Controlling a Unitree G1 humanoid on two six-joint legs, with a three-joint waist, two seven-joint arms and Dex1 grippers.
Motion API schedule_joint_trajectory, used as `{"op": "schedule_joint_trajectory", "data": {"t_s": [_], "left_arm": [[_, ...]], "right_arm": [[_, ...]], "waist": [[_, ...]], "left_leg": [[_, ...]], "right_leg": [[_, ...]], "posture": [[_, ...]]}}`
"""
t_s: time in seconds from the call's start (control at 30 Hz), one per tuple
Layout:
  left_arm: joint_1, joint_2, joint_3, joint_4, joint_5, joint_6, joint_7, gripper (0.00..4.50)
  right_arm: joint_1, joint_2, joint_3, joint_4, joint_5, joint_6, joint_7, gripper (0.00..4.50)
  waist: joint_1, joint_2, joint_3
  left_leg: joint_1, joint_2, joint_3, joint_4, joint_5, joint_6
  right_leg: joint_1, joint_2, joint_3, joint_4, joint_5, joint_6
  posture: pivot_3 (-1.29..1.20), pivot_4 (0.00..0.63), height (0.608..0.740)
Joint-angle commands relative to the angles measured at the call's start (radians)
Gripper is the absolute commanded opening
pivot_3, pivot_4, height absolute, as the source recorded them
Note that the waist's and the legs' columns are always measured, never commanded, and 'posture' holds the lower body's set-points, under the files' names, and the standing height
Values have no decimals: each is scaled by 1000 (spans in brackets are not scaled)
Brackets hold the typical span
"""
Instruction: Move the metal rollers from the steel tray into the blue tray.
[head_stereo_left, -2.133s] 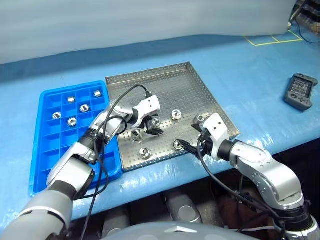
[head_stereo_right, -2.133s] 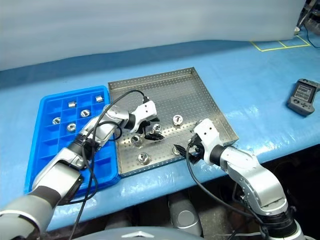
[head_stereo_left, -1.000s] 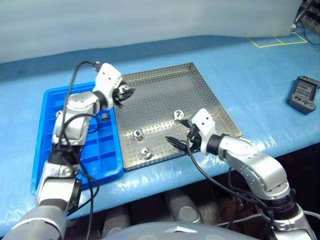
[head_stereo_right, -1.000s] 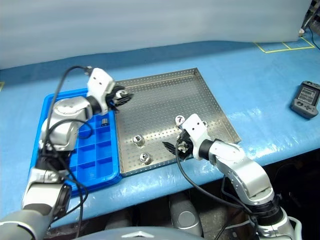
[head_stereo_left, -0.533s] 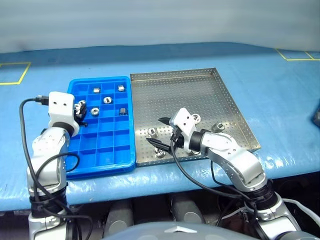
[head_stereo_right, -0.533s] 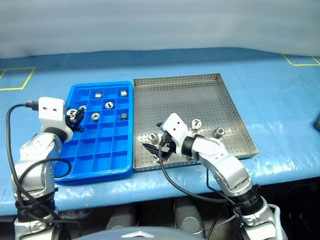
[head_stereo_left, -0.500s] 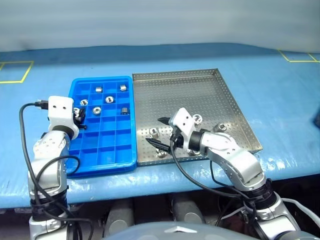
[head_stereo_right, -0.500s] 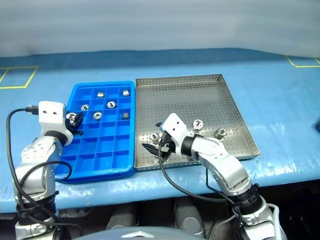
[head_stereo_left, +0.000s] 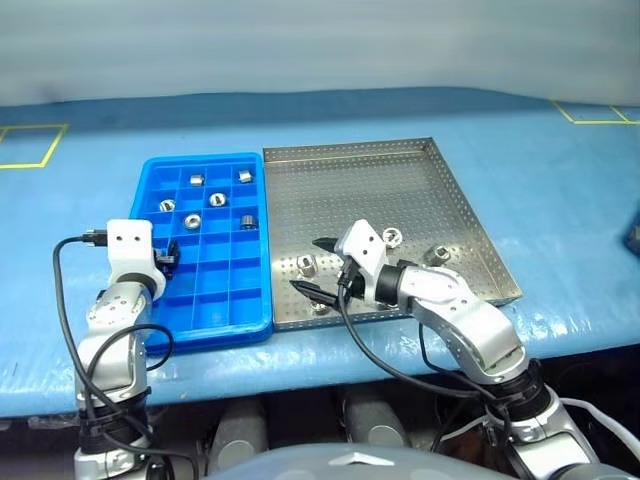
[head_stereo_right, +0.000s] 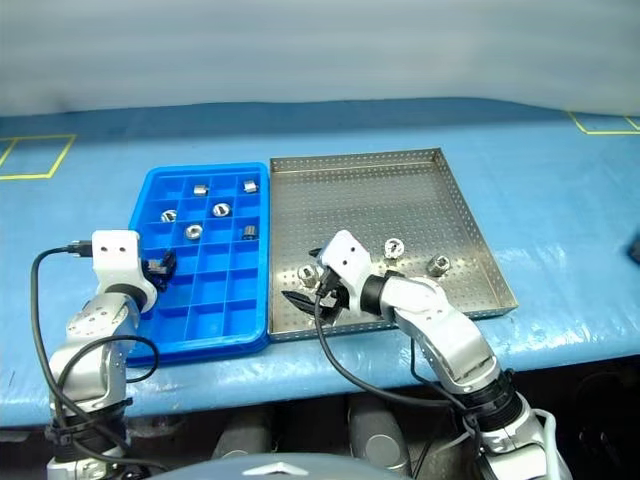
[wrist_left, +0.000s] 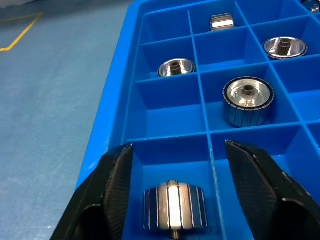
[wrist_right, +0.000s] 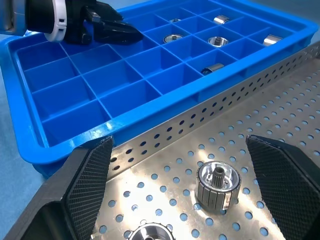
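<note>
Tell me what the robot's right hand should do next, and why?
Probably ease the open right gripper down around the metal roller standing on the steel tray, then close. Its fingers already spread wide to either side of that roller. The left gripper stands open over a roller lying in the blue tray.

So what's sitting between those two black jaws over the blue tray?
In the left wrist view, one metal roller lies on its side in a blue tray compartment, between the open left gripper jaws.
</note>
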Motion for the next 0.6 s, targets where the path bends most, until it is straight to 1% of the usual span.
{"op": "schedule_joint_trajectory", "data": {"t_s": [0.03,0.13,0.27,0.4,0.5,0.6], "left_arm": [[-52,24,10,-30,-22,-43,-17,4422],[-105,40,-16,-56,-52,-54,-55,4422],[-190,89,-99,-83,-144,-41,-201,4422],[-249,139,-179,-52,-184,-37,-296,4422],[-307,216,-301,5,-193,-42,-437,4422],[-351,281,-397,66,-186,-58,-541,4422]], "right_arm": [[4,-2,-35,-48,0,-8,-14,4500],[12,-10,-56,-61,5,-6,-20,4500],[34,-36,-101,-85,9,2,-28,4500],[57,-64,-133,-97,6,10,-34,4500],[89,-89,-167,-113,4,20,-48,4500],[109,-97,-186,-128,5,31,-60,4500]], "waist": [[0,0,0],[-1,0,0],[1,-1,0],[-12,-1,0],[-29,0,0],[-44,0,0]], "left_leg": [[0,0,0,0,0,0],[-1,0,0,0,0,0],[-2,-1,0,1,0,0],[-2,-1,0,0,0,0],[-2,-1,0,-1,0,0],[-2,0,0,-1,0,0]], "right_leg": [[0,0,0,0,0,0],[0,0,0,-1,0,0],[0,-1,0,-2,1,1],[0,-1,0,-3,1,1],[-1,0,0,-3,0,1],[-1,0,0,-2,0,1]], "posture": [[-76,150,740],[-87,150,740],[-107,150,740],[-125,150,740],[-146,150,740],[-163,150,740]]}}
